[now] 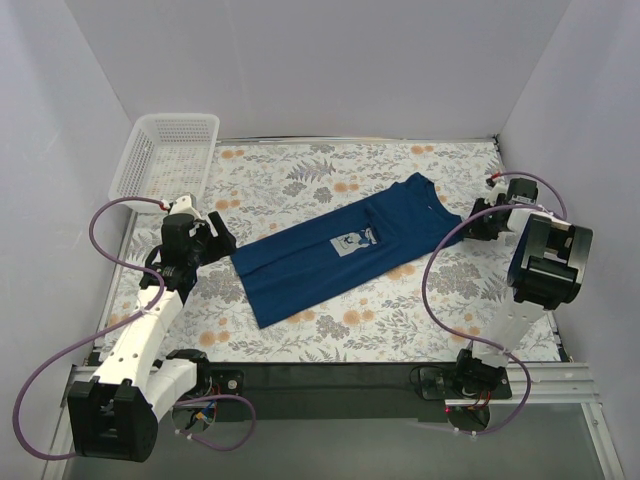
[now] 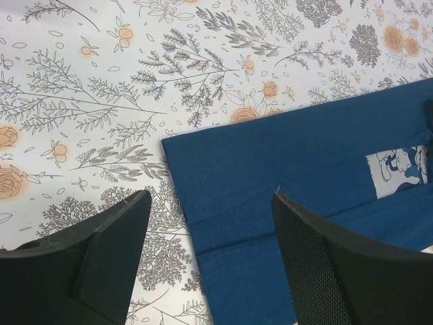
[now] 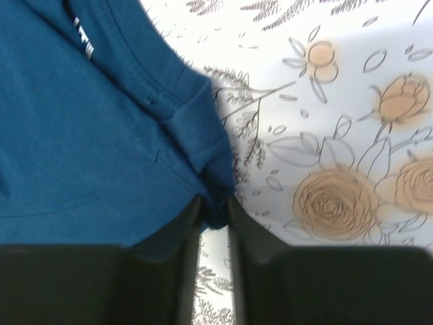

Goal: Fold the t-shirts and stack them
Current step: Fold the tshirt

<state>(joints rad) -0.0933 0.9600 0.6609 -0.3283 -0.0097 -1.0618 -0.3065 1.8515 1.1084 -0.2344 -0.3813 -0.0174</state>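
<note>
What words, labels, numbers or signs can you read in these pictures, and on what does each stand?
None can be read as text.
White marks inside the collar of the t-shirt: blurred, unreadable.
Chest print: a cartoon picture; any lettering is too small to tell.

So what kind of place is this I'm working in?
Looks like a robot test booth, not a home: plain white walls enclose a floral-covered table, with a white mesh basket in the far left corner and one navy t-shirt laid out.
</note>
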